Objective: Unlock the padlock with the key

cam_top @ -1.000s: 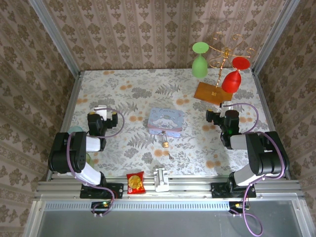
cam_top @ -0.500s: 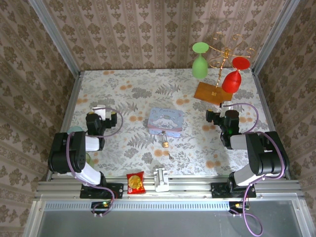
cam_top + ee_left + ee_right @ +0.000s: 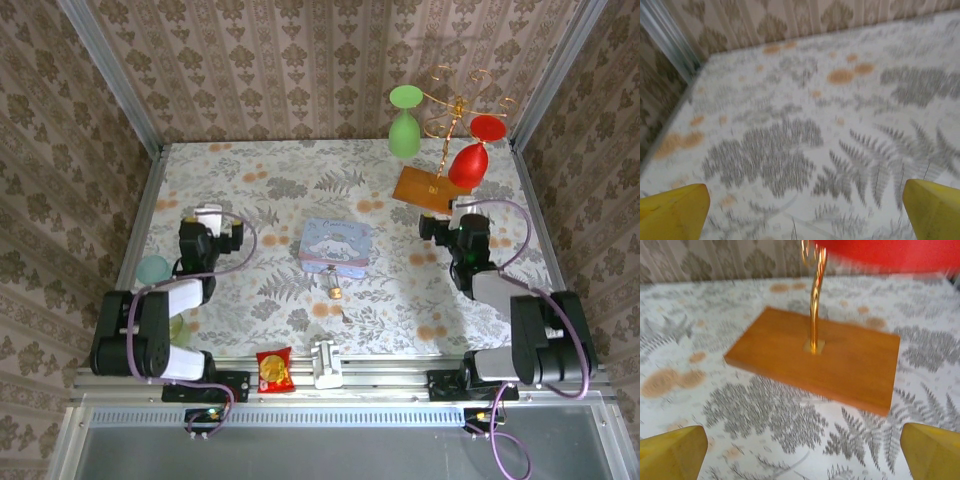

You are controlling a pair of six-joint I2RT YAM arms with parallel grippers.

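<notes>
Padlock (image 3: 336, 292) lies on the floral bench (image 3: 250, 170), small and brass-gold, just on the near side of the pale blue tin (image 3: 336, 246) and hooked on its front latch. Neither hand touches it. A thin sliver a little nearer the arms than the padlock, on the same side of the tin, is probably the key (image 3: 344, 316); it is too small in the top view to be sure.

Left hand (image 3: 805, 210) hovers well to the left of the tin. Its two yellow fingertips (image 3: 675, 207) are spread wide with only patterned bench cloth between them, gripping nothing. Right hand (image 3: 805, 450) hovers well to the right of the tin. It is likewise spread wide and empty, and faces the wooden base (image 3: 815, 355) of the gold wire stand (image 3: 455, 110).

The stand is behind and to the right of the tin, carrying a green glass (image 3: 404, 125) and a red glass (image 3: 470, 158) upside down.

A white block (image 3: 326, 362) and a red packet (image 3: 274, 370) lie at the bench's near edge, on the near side of the tin. A teal cup (image 3: 153, 268) is far left of the tin, beside the left arm.
</notes>
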